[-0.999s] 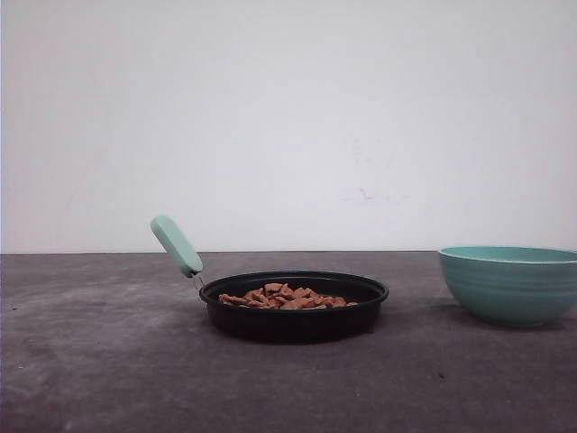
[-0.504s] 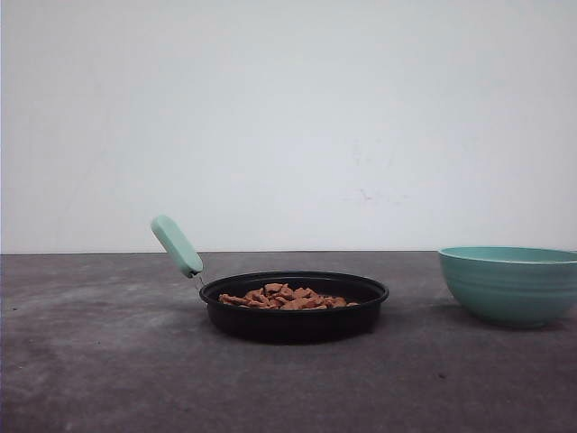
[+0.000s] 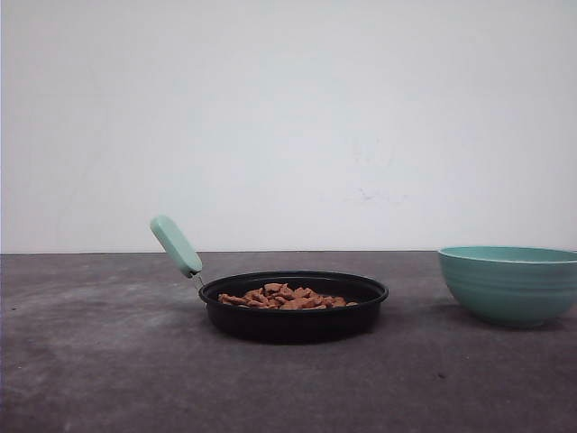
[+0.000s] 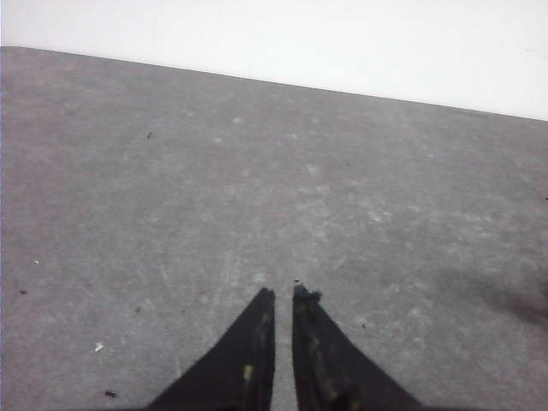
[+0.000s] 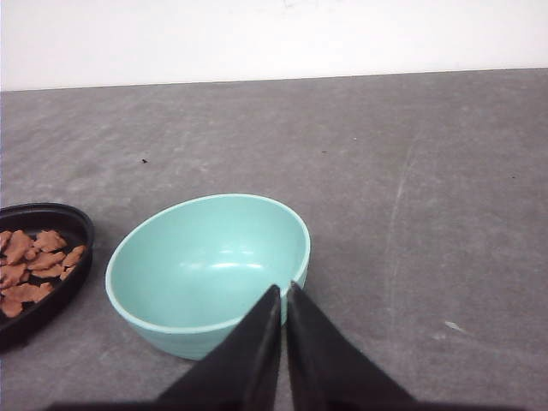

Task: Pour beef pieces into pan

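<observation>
Front view unchanged over the last second: beef pieces heaped in the pan, bowl empty, my left pincer and right pincer nearly closed, empty; pouring looks finished.

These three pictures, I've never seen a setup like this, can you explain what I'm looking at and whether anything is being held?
It is a two-armed robot at a grey table. The front picture looks forward across the table: a black pan filled with beef pieces, and a green bowl to its right. The other two pictures come from cameras on the wrists. The dark wedges are the pincers: the left pincer over bare table, the right pincer just above the empty bowl. Both are shut and hold nothing.
</observation>
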Robot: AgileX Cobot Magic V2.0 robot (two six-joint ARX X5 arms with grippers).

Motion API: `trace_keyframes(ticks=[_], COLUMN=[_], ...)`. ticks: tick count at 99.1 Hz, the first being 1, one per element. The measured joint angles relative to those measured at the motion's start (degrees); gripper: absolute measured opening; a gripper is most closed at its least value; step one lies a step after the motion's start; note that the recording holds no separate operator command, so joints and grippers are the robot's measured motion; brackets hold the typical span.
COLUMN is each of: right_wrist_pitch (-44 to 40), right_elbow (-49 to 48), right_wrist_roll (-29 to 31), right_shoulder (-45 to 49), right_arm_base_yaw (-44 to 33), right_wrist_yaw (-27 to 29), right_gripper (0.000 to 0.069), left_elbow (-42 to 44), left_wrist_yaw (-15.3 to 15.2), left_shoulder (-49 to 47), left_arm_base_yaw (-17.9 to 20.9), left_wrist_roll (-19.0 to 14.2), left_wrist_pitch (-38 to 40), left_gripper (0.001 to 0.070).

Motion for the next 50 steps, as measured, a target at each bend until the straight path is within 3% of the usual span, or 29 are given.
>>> trace_keyframes(ticks=[50], right_wrist_pitch=[0.0], right_elbow=[0.0], right_wrist_roll=[0.0], right_shoulder=[0.0], right_arm_base_yaw=[0.0], right_wrist_yaw=[0.0], right_gripper=[0.0010], left_elbow=[0.0], left_wrist_yaw=[0.0], left_shoulder=[0.0], left_arm_base_yaw=[0.0], left_wrist_roll=[0.4], left_wrist_pitch=[0.0], left_gripper=[0.0012])
